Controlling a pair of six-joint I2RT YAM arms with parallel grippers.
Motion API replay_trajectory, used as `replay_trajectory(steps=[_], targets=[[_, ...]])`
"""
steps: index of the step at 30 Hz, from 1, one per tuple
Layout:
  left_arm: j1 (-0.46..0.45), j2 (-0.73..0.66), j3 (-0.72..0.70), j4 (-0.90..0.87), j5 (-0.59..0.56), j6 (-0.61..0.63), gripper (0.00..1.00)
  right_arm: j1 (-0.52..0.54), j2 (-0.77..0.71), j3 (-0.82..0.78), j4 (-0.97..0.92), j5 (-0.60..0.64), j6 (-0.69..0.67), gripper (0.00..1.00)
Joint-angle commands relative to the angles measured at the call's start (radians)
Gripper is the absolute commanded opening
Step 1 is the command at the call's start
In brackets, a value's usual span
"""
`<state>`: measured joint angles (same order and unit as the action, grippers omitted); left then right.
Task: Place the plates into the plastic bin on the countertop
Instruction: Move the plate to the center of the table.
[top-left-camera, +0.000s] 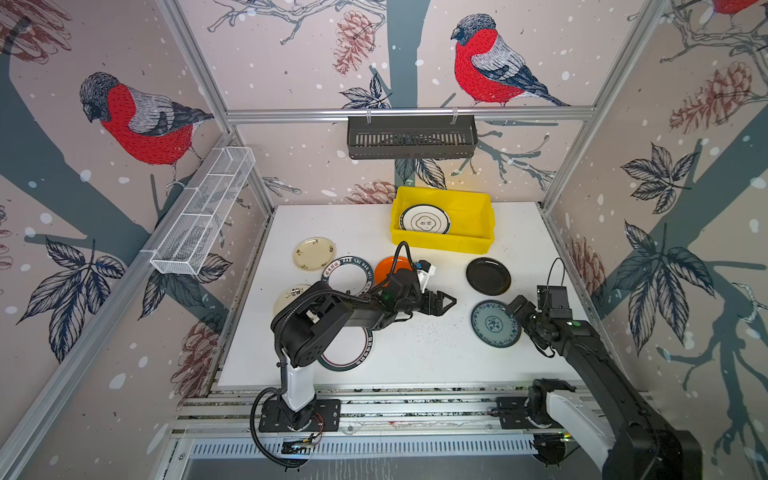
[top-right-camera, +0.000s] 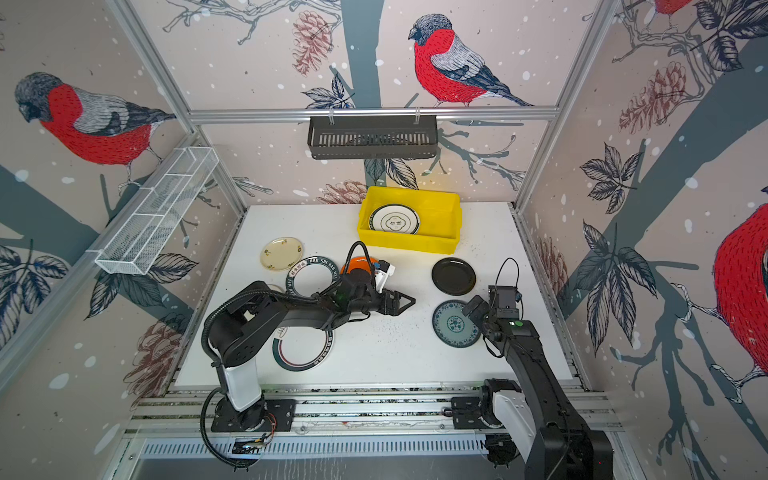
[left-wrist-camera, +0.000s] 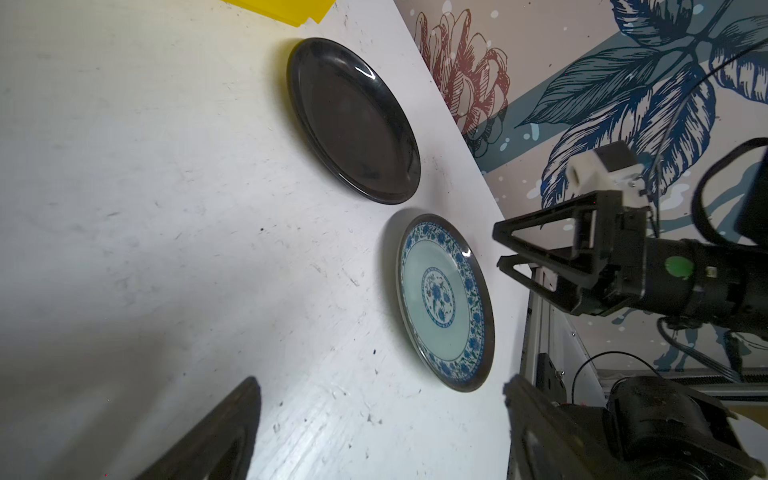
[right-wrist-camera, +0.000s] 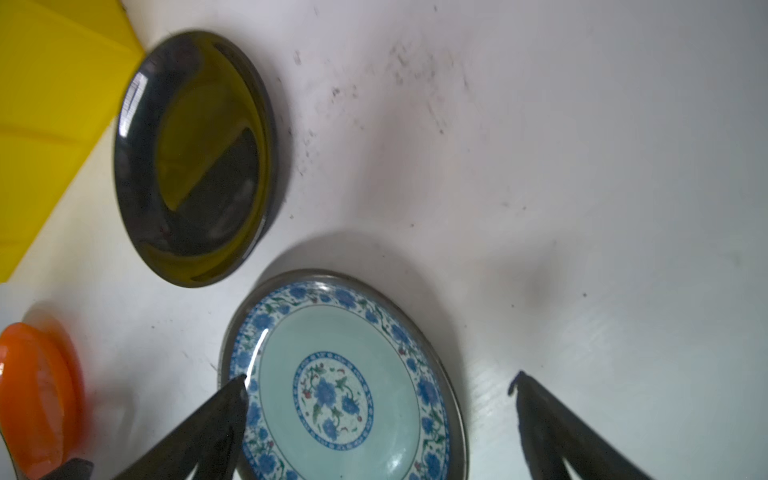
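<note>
The right gripper (right-wrist-camera: 380, 382) stands wide and empty, low over the right edge of the teal plate (right-wrist-camera: 332, 395). One finger's tip lies over the plate's flowered rim, the other out past the rim over bare surface (right-wrist-camera: 582, 166). That spread looks meant for a rim grasp, since the plate lies flat and offers only its lip. Whether a finger touches it yet I cannot tell.

Just beyond the teal plate sits the black plate (top-left-camera: 488, 276). Beyond that is the bin (top-left-camera: 440, 245) at the back of the surface, with one white plate (top-left-camera: 424, 219) lying flat inside.

The left gripper (top-left-camera: 451, 301) is also wide and holds nothing. It hovers over the bare middle, between the orange plate (top-left-camera: 388, 268) and the teal one, apparently kept clear of the right arm's way to the bin.

A cream plate (top-left-camera: 313, 253) and a lettered plate (top-left-camera: 347, 276) lie out on the left arm's side, not yet binned.
</note>
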<state>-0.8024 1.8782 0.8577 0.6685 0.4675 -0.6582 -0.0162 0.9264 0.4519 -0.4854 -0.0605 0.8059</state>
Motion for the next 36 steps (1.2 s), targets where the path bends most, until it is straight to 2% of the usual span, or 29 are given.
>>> replay_trajectory(steps=[1,5,9,14,19,26,30,36], targets=[[-0.001,-0.002,0.007,0.005,0.014,-0.007,0.91,0.003,0.046,-0.017,0.020,-0.095,-0.031,0.98],[0.000,0.007,0.017,0.019,0.046,0.001,0.88,0.062,0.045,-0.025,0.095,-0.149,0.001,0.96],[0.004,0.010,0.023,0.010,0.041,0.005,0.87,0.090,0.020,-0.073,0.224,-0.260,0.075,0.96],[0.021,0.019,0.014,0.025,0.045,-0.007,0.87,0.137,0.065,-0.119,0.389,-0.348,0.141,0.95],[0.047,0.047,0.011,0.060,0.068,-0.039,0.86,0.216,0.117,-0.068,0.455,-0.352,0.125,0.95],[0.066,0.071,0.009,0.088,0.062,-0.067,0.84,0.219,0.185,-0.083,0.585,-0.475,0.125,0.97],[0.080,0.102,0.014,0.125,0.077,-0.099,0.84,0.231,0.237,-0.043,0.571,-0.470,0.100,0.97],[0.085,0.127,0.024,0.146,0.071,-0.122,0.82,0.233,0.197,-0.041,0.561,-0.437,0.074,0.98]])
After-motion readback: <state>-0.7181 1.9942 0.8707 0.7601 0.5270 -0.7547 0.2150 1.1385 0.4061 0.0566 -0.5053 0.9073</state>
